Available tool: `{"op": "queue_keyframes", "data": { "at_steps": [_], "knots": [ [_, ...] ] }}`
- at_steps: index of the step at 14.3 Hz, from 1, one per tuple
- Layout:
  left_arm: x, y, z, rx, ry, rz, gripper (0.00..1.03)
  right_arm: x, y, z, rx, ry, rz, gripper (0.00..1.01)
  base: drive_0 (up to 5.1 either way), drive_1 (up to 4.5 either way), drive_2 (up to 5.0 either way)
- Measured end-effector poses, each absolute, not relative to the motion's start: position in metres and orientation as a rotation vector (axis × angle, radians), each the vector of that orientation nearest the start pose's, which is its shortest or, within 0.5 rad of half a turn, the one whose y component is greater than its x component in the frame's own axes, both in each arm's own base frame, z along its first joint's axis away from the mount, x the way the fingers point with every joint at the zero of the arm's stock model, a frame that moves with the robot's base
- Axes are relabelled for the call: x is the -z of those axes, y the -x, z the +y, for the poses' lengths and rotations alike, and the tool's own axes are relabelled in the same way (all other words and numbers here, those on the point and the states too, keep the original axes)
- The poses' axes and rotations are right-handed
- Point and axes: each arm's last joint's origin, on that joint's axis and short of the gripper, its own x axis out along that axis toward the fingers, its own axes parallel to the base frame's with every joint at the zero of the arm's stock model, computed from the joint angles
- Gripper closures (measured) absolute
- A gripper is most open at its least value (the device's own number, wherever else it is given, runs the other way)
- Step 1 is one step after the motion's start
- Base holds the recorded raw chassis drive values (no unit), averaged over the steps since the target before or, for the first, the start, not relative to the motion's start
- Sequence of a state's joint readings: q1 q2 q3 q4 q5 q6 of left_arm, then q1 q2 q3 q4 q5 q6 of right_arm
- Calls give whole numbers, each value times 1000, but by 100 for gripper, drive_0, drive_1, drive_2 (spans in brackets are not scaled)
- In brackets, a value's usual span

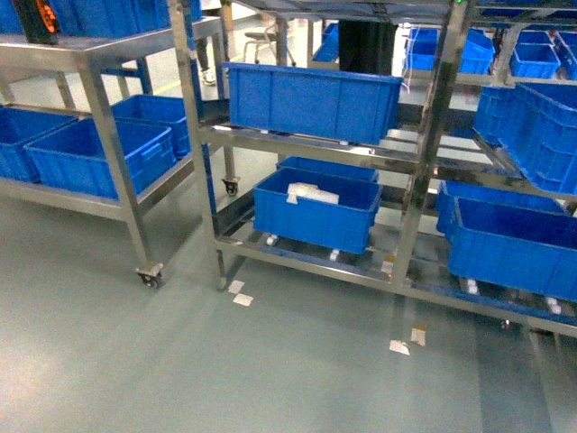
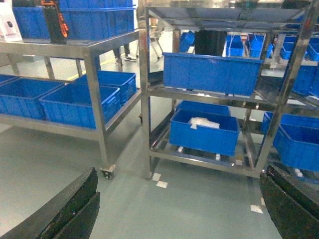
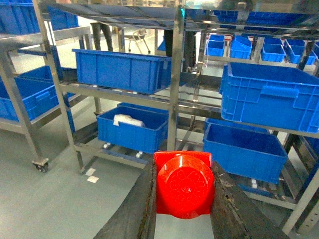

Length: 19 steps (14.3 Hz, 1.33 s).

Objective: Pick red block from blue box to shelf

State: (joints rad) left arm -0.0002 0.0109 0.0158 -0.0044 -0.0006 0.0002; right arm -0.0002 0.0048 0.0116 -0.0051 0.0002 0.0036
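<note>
Your right gripper [image 3: 183, 199] is clamped on the red block [image 3: 184, 185], stud facing the wrist camera, carried out in front of the shelf [image 3: 175, 94], which I'd read as the block being held ready to place on a tier. Your left gripper [image 2: 179, 209] has its jaws spread wide with nothing between them. Blue boxes show on the shelves in every view, and neither arm appears in the head view, so block-to-shelf spacing is hard to judge.
</note>
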Motion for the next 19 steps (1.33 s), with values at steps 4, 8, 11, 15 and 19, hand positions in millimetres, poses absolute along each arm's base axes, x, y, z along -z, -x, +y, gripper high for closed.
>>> {"op": "queue_keyframes", "data": {
  "at_steps": [4, 8, 11, 15, 19],
  "knots": [
    [-168, -97, 0, 0, 0, -1, 5, -167, -97, 0, 0, -4, -2, 80, -148, -148, -148],
    [-168, -97, 0, 0, 0, -1, 5, -167, -97, 0, 0, -4, -2, 80, -158, -158, -158],
    [-168, -97, 0, 0, 0, -1, 5, -167, -97, 0, 0, -4, -2, 80, -143, -143, -143],
    [-168, -97, 0, 0, 0, -1, 5, -167, -97, 0, 0, -4, -2, 80, -152, -152, -152],
    [-168, -97, 0, 1, 0, -2, 5, -167, -97, 0, 1, -4, -2, 80, -68, -68, -68]
  ]
}}
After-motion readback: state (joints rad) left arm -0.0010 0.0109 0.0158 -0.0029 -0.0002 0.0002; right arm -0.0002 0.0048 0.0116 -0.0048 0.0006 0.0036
